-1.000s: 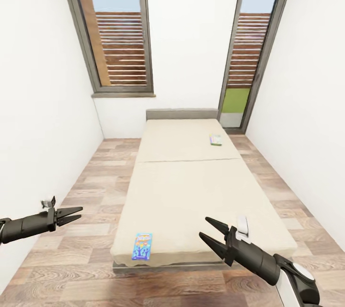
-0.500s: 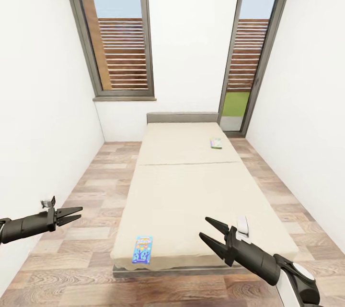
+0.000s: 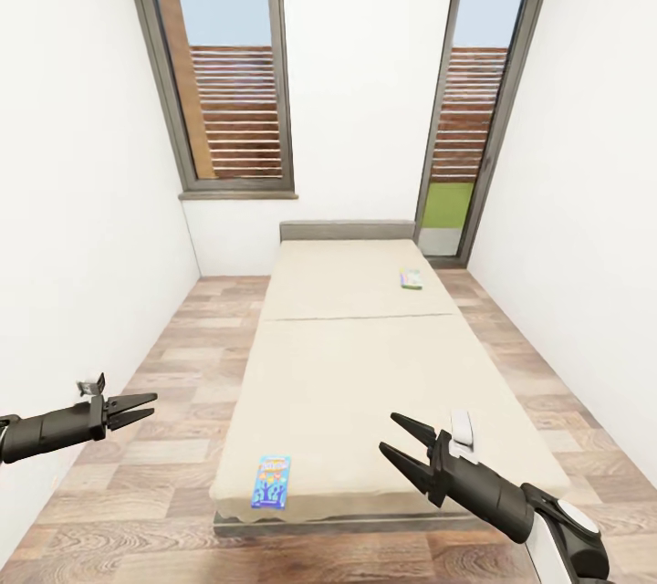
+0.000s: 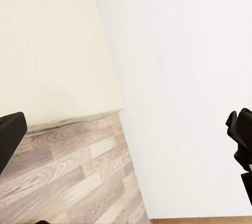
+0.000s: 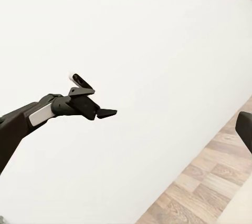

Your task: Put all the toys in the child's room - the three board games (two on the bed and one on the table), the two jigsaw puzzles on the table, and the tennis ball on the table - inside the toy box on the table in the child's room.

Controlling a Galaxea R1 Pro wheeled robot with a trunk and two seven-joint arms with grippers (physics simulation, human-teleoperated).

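Observation:
The bed (image 3: 356, 365), a beige mattress with a low grey headboard, runs down the middle of the room. A mostly blue board game (image 3: 271, 482) lies flat near the bed's front left corner. A second board game (image 3: 411, 278), small and pale with green, lies far up on the right side of the mattress. My left gripper (image 3: 146, 406) hangs open over the floor left of the bed, empty. My right gripper (image 3: 400, 438) stands open above the bed's front right part, empty. The bed edge (image 4: 52, 66) appears in the left wrist view. The left gripper (image 5: 107, 112) appears in the right wrist view.
White walls close in on both sides. Two tall grey-framed windows (image 3: 228, 64) stand behind the headboard. Wood-plank floor (image 3: 173, 356) runs along both sides of the bed, wider on the left.
The whole picture has shifted: the bed looks a little lower, so the camera has tilted up slightly. Both arms keep the same pose, and the two board games lie where they were.

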